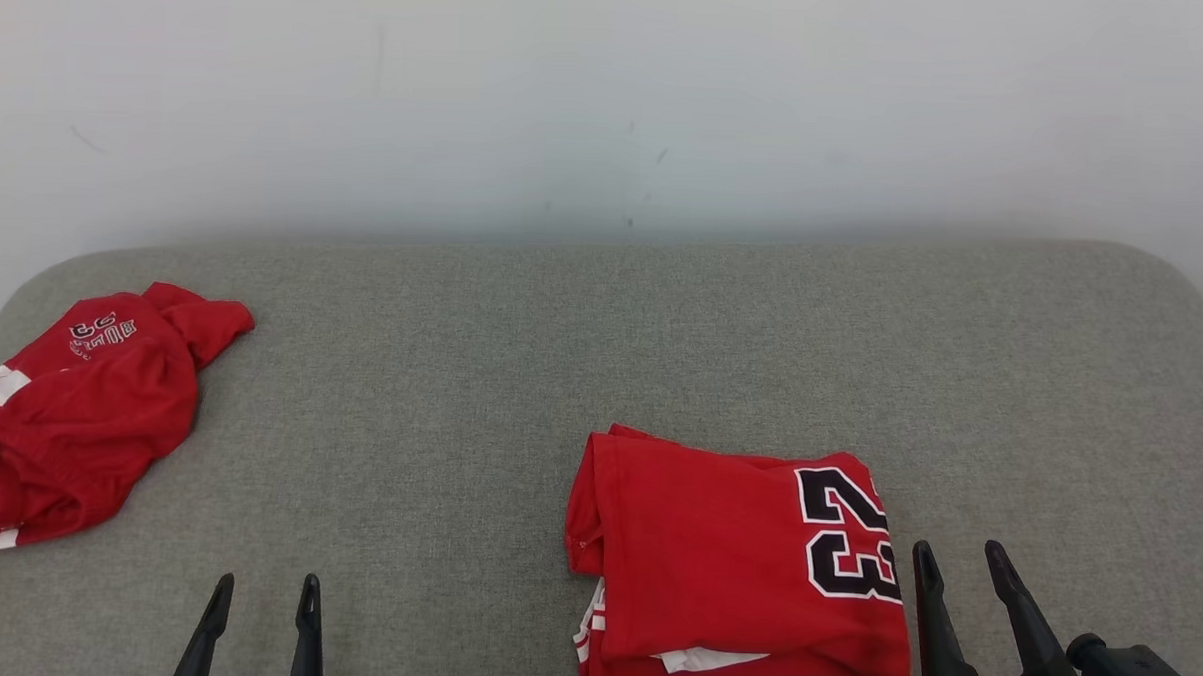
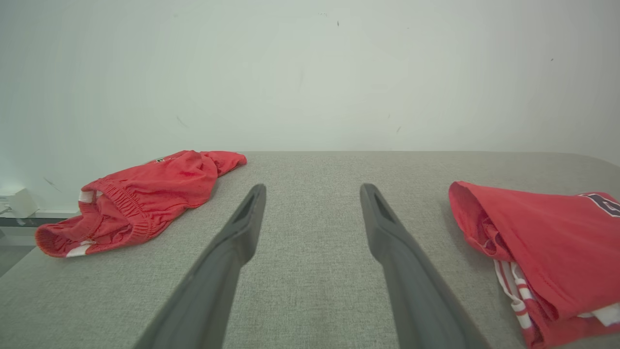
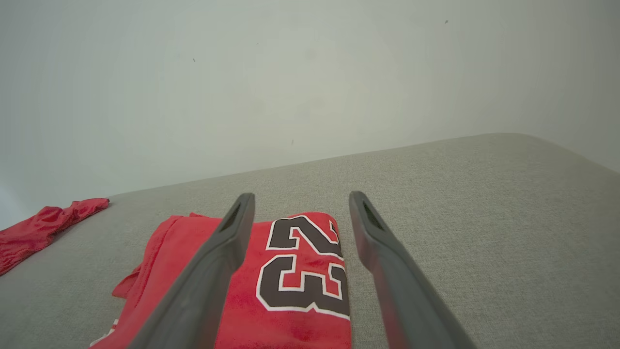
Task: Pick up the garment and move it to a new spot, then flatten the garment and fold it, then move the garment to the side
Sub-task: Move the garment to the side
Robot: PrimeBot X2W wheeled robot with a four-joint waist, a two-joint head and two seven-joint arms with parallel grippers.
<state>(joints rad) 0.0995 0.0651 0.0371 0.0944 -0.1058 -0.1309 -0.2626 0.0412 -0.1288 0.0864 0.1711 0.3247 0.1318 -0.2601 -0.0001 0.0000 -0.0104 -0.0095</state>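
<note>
A red garment [image 1: 734, 558] with a black "23" lies folded into a rectangle on the grey cushion [image 1: 601, 358], right of centre; it also appears as the folded jersey [image 2: 552, 252] in the left wrist view and as the red garment [image 3: 271, 286] in the right wrist view. My right gripper [image 1: 958, 557] stands open just right of its edge, holding nothing, and in its own wrist view the right gripper [image 3: 300, 203] hovers above the numbered end. My left gripper [image 1: 264, 592] is open near the front edge, well left of the garment, seen as the left gripper [image 2: 312, 194] in its wrist view.
A second red piece of clothing [image 1: 84, 405] lies crumpled at the cushion's far left, also seen as red shorts [image 2: 140, 196] and a red bundle [image 3: 43, 228]. A white wall [image 1: 610, 98] rises behind the cushion. Bare grey fabric lies between the two red items.
</note>
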